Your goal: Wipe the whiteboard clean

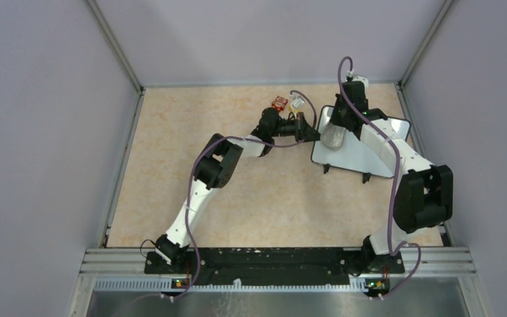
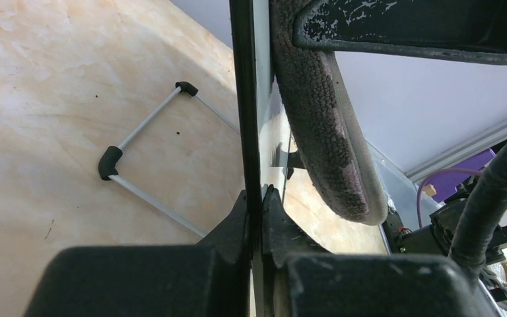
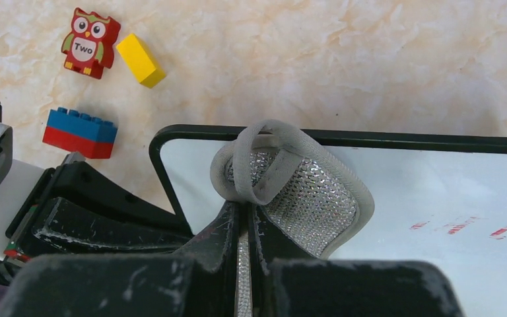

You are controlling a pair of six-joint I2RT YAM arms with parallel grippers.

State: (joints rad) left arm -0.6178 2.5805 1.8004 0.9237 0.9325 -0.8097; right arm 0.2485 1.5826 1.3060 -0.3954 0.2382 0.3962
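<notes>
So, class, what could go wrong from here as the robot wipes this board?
1. The left jaws pinch only the thin frame of the whiteboard, so wiping pressure might shift or twist it.
2. The grey pad sits near the corner, so the red marks farther along may be missed.
3. The toy bricks lie close by and might get knocked.

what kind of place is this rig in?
Likely a lab robot cell, not a home or office: plain panel walls in metal framing box in the table, left arm and right arm are bolted to a rail, and toy bricks lie by the whiteboard as props.
</notes>
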